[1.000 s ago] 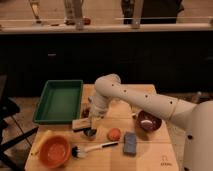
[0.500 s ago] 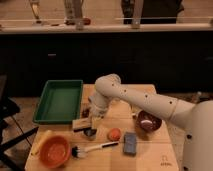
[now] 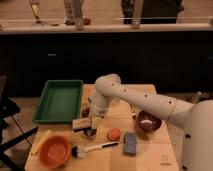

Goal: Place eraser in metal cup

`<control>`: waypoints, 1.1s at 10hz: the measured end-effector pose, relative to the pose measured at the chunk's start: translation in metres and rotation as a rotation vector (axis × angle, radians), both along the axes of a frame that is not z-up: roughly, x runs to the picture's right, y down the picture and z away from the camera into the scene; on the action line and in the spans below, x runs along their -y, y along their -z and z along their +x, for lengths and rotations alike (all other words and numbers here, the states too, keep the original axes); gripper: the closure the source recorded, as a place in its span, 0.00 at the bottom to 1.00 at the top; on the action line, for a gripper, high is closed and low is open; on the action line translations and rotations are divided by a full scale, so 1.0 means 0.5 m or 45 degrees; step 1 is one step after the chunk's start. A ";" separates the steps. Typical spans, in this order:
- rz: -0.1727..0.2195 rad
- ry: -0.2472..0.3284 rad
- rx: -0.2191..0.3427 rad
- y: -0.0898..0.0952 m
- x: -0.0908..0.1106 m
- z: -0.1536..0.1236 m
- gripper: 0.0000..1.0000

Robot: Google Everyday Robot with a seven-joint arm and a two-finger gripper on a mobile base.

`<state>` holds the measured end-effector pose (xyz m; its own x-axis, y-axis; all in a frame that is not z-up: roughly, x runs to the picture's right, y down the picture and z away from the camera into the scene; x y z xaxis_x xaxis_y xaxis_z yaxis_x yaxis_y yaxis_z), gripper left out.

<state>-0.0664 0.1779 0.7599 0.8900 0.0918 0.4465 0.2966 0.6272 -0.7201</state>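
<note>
The eraser [image 3: 81, 123] is a tan block just right of the green tray's front corner. Its right end reaches up to the metal cup [image 3: 90, 133], a small dark round cup standing just in front of it. My gripper [image 3: 89, 116] hangs from the white arm directly over the eraser's right end and the cup, and its tips are right at the eraser. I cannot tell whether the eraser rests on the table or is held.
A green tray [image 3: 59, 100] lies at the left. An orange bowl [image 3: 54, 150], a yellow object [image 3: 41, 141] and a black-handled brush [image 3: 95, 148] lie at the front. An orange ball [image 3: 114, 134], a blue-grey sponge [image 3: 130, 142] and a maroon bowl [image 3: 148, 121] sit to the right.
</note>
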 end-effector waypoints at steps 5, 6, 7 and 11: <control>0.025 0.027 0.032 0.015 0.001 -0.012 1.00; 0.026 0.033 0.036 0.017 0.000 -0.014 1.00; 0.026 0.040 0.039 0.020 -0.002 -0.015 1.00; 0.031 0.047 0.017 0.038 -0.006 -0.013 1.00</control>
